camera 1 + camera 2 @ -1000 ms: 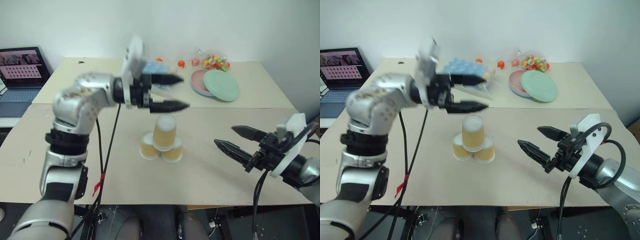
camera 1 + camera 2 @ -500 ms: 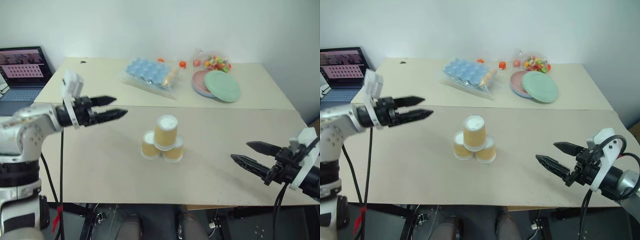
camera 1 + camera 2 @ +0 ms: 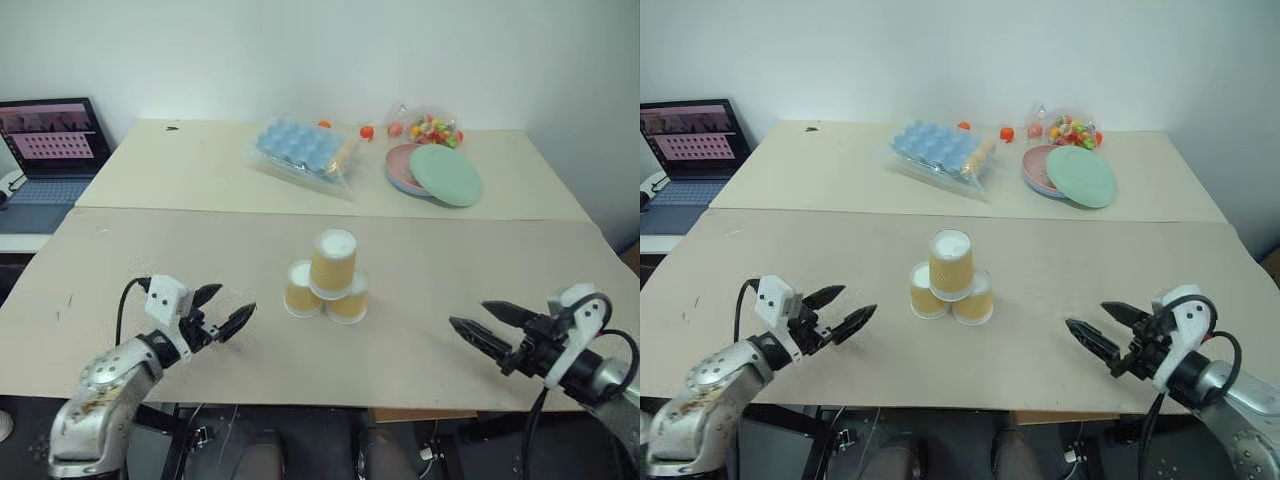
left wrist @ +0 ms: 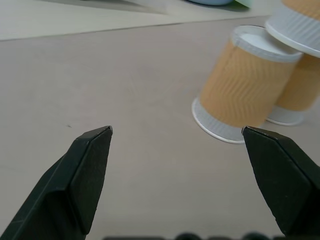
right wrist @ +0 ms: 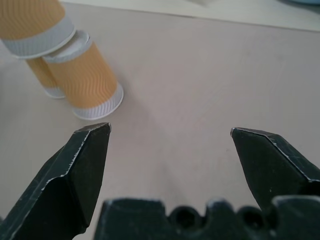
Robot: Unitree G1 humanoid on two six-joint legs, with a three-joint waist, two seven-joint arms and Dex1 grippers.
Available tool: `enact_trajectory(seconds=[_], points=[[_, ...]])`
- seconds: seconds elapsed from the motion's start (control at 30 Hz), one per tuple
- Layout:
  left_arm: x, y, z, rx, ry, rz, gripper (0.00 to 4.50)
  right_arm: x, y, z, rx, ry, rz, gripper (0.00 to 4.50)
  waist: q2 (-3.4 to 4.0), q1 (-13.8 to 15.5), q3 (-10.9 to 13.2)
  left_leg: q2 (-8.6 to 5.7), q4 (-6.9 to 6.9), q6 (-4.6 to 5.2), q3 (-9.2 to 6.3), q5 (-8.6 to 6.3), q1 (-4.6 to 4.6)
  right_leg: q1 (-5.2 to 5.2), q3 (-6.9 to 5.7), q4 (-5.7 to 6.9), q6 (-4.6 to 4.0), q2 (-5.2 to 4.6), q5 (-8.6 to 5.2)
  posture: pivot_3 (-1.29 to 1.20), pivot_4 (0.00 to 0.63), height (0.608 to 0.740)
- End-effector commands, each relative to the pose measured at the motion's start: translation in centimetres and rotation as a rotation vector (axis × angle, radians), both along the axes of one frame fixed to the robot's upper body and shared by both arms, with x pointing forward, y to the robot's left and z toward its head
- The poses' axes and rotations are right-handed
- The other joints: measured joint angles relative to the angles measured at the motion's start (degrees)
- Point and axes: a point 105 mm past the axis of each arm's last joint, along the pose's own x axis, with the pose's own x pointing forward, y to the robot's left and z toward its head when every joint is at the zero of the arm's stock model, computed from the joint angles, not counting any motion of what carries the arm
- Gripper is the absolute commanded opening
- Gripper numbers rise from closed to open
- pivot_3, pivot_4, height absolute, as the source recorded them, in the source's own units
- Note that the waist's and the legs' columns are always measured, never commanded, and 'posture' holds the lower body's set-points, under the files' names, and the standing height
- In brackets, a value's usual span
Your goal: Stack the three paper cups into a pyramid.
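- Now the left gripper (image 3: 228, 309) is low, close over the near part of the table (image 3: 420, 250), with its two black fingers spread wide and nothing between them. One second ago it was high, just above the top cup; so it has moved away, down and to the left of the pyramid.
- The right gripper (image 3: 482, 325) is also spread wide and holds nothing. It has gone a little lower and more to the right of the pyramid than before.
- The three paper cups (image 3: 326, 278) have not moved between the earlier pictures and now: two cups stand upside down and touch each other, and the third sits upside down on top, across both of them.
- I judge from this that the pyramid is finished and stands by itself, and that both arms are retreating to rest.
- Relative to the pyramid, the left gripper is to the left and nearer to the robot, and well apart. In the left wrist view the nearest bottom cup (image 4: 239, 92) is ahead of the fingers, not between them.
- The right gripper is to the right of the pyramid and nearer to the robot, also well apart from it.
- Behind the pyramid, far from both grippers, lie the blue tray in plastic wrap (image 3: 300, 150) and the pink and green plates (image 3: 437, 172).
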Motion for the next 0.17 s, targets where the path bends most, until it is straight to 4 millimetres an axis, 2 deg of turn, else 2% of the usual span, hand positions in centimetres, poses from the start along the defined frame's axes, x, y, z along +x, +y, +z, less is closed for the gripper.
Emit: enact_trajectory(seconds=[0.03,0.17], points=[[1.4,0.1,0.6,0.028,-0.095,0.121,4.42,0.2,1.5,1.5,-0.005,-0.098,-0.031,4.50,-0.01,0.0,0.0,0.02,0.00,0.00,-0.02,0.00,-0.02,-0.01,0.00,0.00,0.07,0.06,0.04,0.00,0.150,0.736],[1.7,-1.0,0.4,0.036,-0.112,0.098,4.42,0.0,2.3,1.1,0.006,-0.090,-0.040,4.50,0.00,-0.1,0.0,0.03,0.00,0.00,-0.02,0.00,-0.09,-0.06,0.00,-0.02,0.07,0.07,0.07,0.00,0.150,0.736]])
